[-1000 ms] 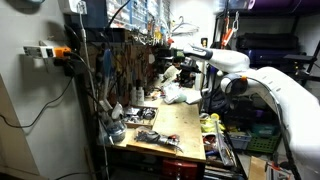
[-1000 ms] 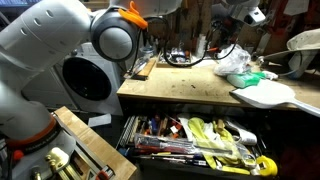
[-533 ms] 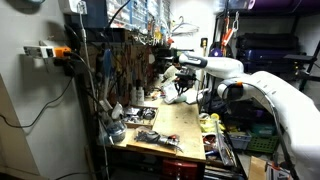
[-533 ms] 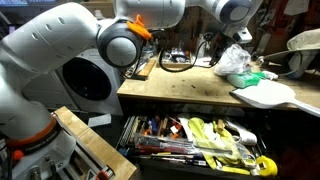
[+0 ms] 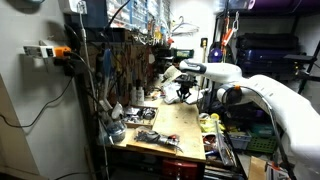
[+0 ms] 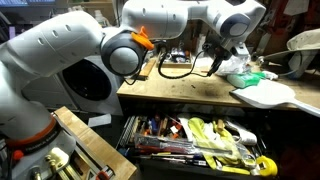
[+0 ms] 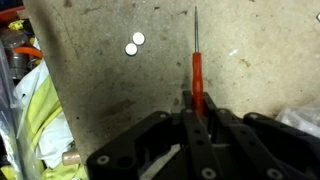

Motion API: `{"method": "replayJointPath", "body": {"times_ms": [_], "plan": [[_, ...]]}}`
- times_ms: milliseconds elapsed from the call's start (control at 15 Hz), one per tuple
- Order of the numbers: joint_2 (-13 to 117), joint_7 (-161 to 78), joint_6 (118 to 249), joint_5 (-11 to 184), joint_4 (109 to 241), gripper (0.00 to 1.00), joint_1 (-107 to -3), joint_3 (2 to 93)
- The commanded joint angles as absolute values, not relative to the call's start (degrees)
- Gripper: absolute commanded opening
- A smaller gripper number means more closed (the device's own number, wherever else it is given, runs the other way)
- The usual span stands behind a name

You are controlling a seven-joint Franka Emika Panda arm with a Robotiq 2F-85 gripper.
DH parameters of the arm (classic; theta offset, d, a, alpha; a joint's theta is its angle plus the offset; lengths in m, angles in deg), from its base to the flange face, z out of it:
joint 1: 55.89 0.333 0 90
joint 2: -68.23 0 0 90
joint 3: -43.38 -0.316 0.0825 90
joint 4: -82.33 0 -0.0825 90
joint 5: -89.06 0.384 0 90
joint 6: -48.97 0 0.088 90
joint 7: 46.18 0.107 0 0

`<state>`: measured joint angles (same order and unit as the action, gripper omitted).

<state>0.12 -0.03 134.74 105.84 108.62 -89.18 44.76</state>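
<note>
One red-handled screwdriver (image 7: pixel 197 75) is held in my gripper above the workbench (image 7: pixel 100 110). Its long axis runs straight up the wrist view, with the thin metal shaft pointing away from the gripper (image 7: pixel 196 125). Two small white discs (image 7: pixel 133 43) sit side by side, well to the left of the shaft. The two fingers stand close together over the lower end of the handle, which they hide and pinch. At the left edge, crumpled yellow plastic (image 7: pixel 40 110) is cut off. In an exterior view the gripper (image 5: pixel 184 92) is small and dim.
</note>
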Motion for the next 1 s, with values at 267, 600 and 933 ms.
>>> {"method": "replayJointPath", "body": {"times_ms": [267,600,933], "plan": [[-2.59,7.17,134.38,105.74,107.14,0.03,-89.09,44.66],[-3.72,10.53,135.63,104.88,106.77,0.03,-88.60,45.39],[-4.25,13.45,137.20,103.40,106.83,0.28,-87.73,46.52]]}}
